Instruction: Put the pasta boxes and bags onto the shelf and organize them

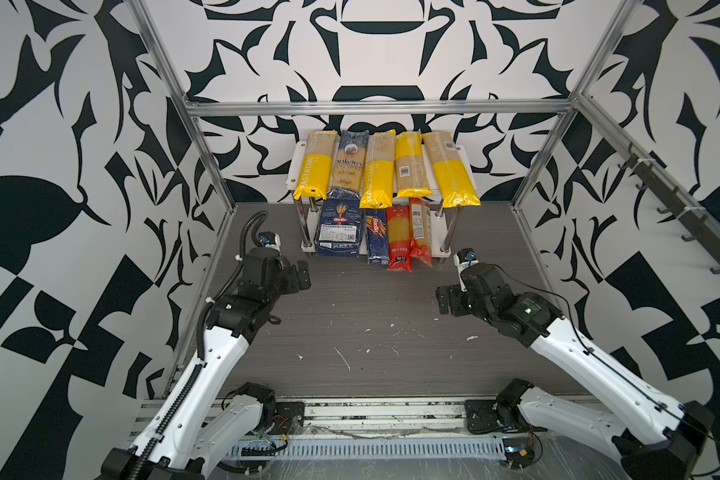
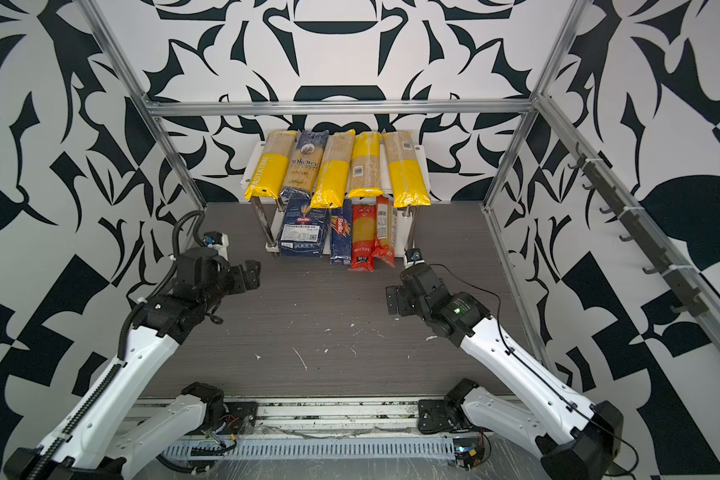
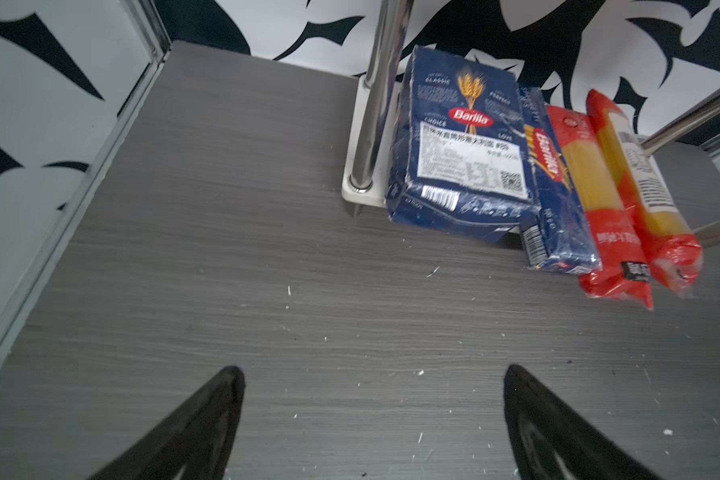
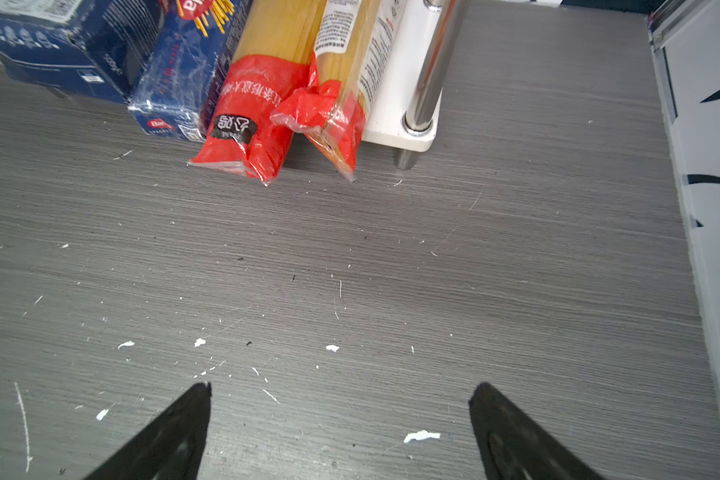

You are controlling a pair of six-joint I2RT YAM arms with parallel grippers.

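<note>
Everything lay on the shelf (image 1: 297, 158): yellow bags (image 1: 314, 166) and the ankara bag (image 1: 348, 162) on top, boxes (image 1: 337, 226) and red bags (image 1: 399, 241) below, ends jutting past its front. Both pairs of jaws hung wide, empty, before it. Placing looked done; perhaps nudge the overhangs inward.
</note>
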